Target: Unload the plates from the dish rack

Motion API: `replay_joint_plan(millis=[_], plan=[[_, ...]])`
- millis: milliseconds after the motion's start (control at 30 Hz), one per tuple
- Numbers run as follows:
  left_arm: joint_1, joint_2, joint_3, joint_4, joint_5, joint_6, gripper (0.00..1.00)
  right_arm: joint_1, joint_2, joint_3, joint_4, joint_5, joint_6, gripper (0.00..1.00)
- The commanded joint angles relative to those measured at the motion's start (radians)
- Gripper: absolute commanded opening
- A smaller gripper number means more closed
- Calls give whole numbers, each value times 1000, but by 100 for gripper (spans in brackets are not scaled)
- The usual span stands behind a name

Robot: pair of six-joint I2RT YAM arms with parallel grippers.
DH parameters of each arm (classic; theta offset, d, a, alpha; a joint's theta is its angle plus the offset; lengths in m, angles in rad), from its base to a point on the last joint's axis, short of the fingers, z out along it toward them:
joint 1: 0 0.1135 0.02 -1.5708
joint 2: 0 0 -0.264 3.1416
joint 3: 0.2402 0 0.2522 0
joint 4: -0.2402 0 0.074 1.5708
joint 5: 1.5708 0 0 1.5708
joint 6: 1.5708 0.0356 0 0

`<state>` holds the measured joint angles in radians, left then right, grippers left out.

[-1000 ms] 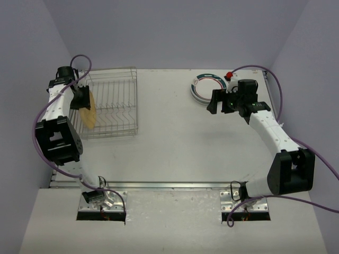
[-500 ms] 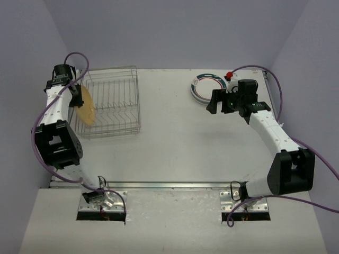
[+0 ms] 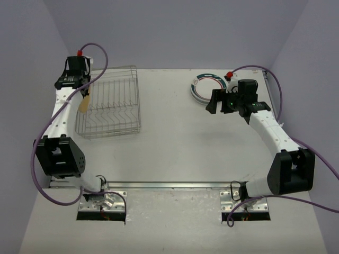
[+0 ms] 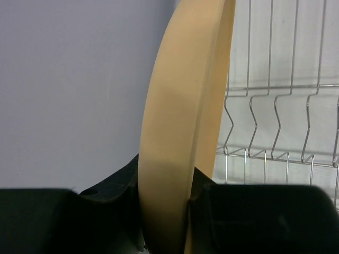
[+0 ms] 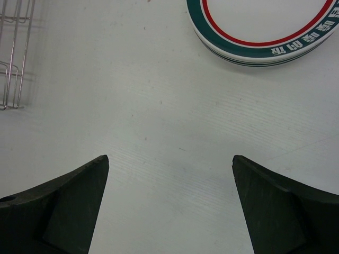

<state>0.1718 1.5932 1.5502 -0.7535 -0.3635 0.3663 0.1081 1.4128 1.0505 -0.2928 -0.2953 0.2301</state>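
The left fingers (image 4: 111, 201) pinch the upper rim of the orange-tan plate (image 4: 185, 121), which hangs lifted above the left side of the wire dish rack (image 3: 111, 103) on the far left of the desk (image 3: 175, 143). The right fingers (image 5: 63, 206) are spread wide with nothing between them, above bare desk just near of the stack of teal-rimmed plates (image 3: 204, 87) lying flat at the far right.
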Motion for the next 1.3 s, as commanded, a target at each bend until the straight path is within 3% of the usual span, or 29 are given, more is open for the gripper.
replay_joint_plan(millis=[0, 67, 167, 200, 233, 267, 300, 467, 667, 867, 1100, 1267], plan=[[-84, -124, 0, 196, -204, 152, 0, 2, -32, 23, 22, -16, 11, 99], [-101, -148, 12, 220, -231, 197, 0, 2, -39, 23, 21, -27, 13, 99], [-101, -171, 66, 169, -153, 180, 0, 2, -67, 11, 40, -76, 22, 99], [-101, -176, 114, 129, -20, 160, 0, 2, -77, 8, 51, -101, 29, 99], [-101, -184, 115, 79, -15, 142, 0, 2, -88, 2, 61, -127, 30, 99], [-101, -199, 151, -17, 185, 105, 0, 1, -106, -6, 83, -183, 50, 99], [-101, -209, 157, -33, 219, 82, 0, 1, -116, -9, 97, -221, 54, 99], [-101, -295, 109, -129, 756, -14, 0, 2, -161, -15, 198, -408, 159, 99], [-101, -297, 21, -200, 1158, -72, 0, 71, -154, 50, 247, -427, 214, 97], [-105, -297, -48, -210, 1293, -88, 0, 205, -90, 128, 221, -343, 184, 95], [-121, -312, -109, -241, 1343, -71, 0, 375, 5, 244, 173, -249, 112, 89], [-137, -318, -151, -249, 1357, -64, 0, 423, 75, 314, 150, -233, 80, 82]])
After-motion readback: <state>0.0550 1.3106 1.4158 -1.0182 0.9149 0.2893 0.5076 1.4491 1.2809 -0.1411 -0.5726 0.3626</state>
